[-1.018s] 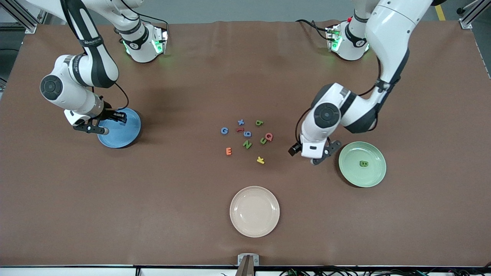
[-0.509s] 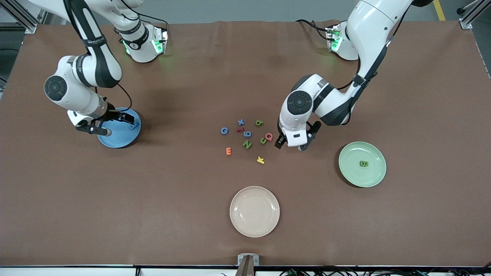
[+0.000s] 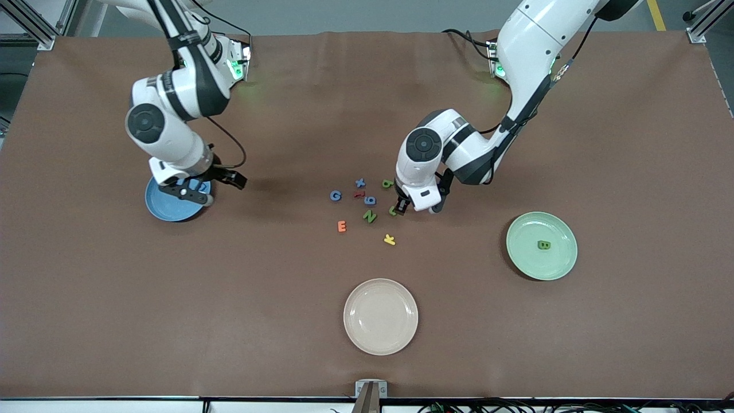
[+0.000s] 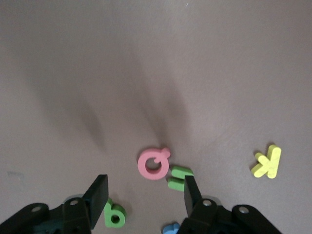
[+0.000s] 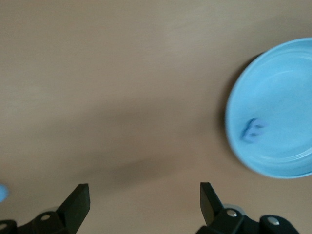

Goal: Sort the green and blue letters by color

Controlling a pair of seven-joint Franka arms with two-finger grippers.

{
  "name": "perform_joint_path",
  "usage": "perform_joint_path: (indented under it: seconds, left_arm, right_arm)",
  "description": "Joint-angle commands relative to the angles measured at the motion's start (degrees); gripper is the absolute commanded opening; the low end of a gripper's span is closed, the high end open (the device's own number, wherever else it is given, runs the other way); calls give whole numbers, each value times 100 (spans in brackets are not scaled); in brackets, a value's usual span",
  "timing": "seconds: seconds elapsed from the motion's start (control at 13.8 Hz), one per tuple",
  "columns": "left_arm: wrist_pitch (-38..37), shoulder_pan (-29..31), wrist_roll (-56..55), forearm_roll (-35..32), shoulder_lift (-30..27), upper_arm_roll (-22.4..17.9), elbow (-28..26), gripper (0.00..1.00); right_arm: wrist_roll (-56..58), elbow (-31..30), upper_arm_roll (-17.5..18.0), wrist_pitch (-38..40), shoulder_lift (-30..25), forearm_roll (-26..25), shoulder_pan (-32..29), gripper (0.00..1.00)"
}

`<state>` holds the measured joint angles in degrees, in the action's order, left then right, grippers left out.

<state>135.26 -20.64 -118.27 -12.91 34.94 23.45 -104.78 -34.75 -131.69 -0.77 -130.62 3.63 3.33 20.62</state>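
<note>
While my left gripper hangs jaws apart over the green u, my right gripper, likewise apart, is near the blue plate; that thin, light foam wants an edge pinch off the desk.

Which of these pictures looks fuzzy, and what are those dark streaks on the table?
Right wrist view: smeared throughout, the blue plate soft-edged. Left wrist view: sharper, with dark streaks of shadow fanning over the table above the pink letter. Front view: evenly lit, soft shadows under both arms.

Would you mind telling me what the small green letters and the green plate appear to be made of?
The green u and green b look like matte foam: thick, soft-edged, no shine. The green plate looks like glazed ceramic or hard plastic, with a smooth, faintly glossy rim; which one cannot be told.
</note>
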Motion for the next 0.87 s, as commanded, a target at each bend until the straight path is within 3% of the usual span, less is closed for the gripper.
perform_joint_path:
  seconds: [0.0, 0.22, 0.8]
  left_arm:
    - [44, -160, -415, -325, 258, -59, 290, 64]
    - [79, -195, -723, -615, 443, -59, 484, 64]
    - [246, -335, -856, -616, 725, -68, 704, 64]
  right_arm:
    - [-497, 660, -38, 54, 610, 62, 652, 100]
    - [-709, 1310, -38, 37, 1164, 71, 1048, 100]
    - [-1578, 2621, -47, -367, 2536, 300, 1735, 100]
